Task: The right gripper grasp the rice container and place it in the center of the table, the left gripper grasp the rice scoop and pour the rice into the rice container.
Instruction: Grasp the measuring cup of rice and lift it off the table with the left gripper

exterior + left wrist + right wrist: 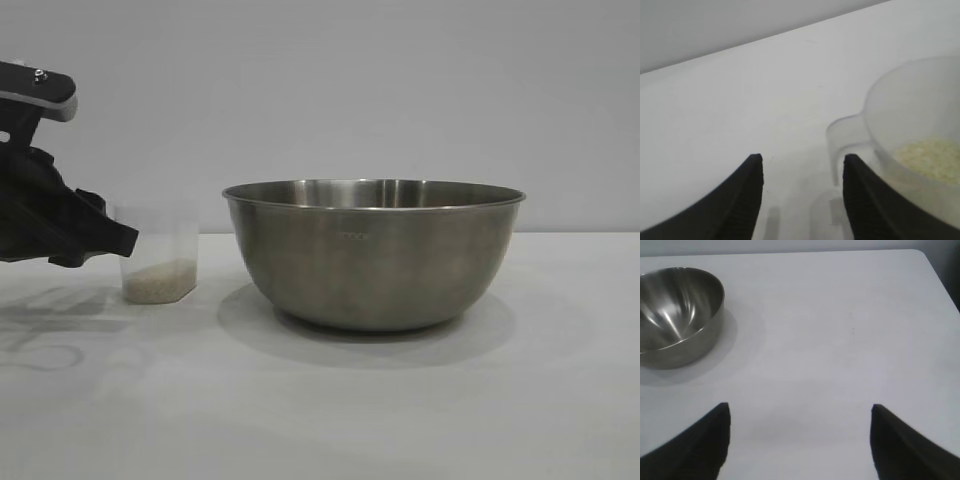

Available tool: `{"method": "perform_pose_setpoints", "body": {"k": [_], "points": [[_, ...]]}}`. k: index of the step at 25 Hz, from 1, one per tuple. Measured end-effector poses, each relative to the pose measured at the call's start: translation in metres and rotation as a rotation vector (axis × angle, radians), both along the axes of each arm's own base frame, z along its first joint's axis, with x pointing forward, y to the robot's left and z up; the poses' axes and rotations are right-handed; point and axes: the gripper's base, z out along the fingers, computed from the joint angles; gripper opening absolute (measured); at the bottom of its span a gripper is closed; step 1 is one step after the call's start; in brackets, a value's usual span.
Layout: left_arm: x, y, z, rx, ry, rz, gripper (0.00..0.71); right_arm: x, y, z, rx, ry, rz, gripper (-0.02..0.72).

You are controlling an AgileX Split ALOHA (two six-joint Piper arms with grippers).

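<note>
Left gripper (pixel 801 170): jaws standing apart, clamping nothing, one fingertip sitting just beside the handle of the rice scoop (pixel 912 145). Rice (pixel 932 160) lying in the scoop's bottom. Rice container (pixel 374 252) resting on the table (pixel 330 410), beyond the scoop. Right gripper (pixel 800 415): jaws spread wide, holding nothing, container well apart from it.

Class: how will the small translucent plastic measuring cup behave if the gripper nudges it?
The small translucent plastic measuring cup probably slides or tips easily: it looks thin-walled, with little rice inside. Its side handle may make it swivel on the smooth white table.
</note>
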Motion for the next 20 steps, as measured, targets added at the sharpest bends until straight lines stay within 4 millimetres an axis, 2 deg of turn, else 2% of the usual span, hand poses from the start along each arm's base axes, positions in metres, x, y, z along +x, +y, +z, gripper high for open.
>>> {"method": "perform_pose_setpoints", "body": {"k": [4,5,14,15,20], "points": [[-0.0002,-0.002,0.0001,0.005,-0.002,-0.024,0.074,0.0,0.0,0.0,0.0,0.0,0.0,0.532],[-0.0002,-0.0022,0.0001,0.007,-0.002,-0.027,0.044,0.0,0.0,0.0,0.0,0.0,0.0,0.532],[-0.0003,-0.0027,0.0001,0.008,-0.002,-0.033,0.057,0.0,0.0,0.0,0.0,0.0,0.0,0.532],[-0.0003,-0.0027,0.0001,0.008,-0.002,-0.033,0.0,0.0,0.0,0.0,0.0,0.0,0.0,0.532],[0.0,-0.0034,0.0021,0.044,-0.018,-0.051,0.0,0.0,0.0,0.0,0.0,0.0,0.0,0.532]]}}
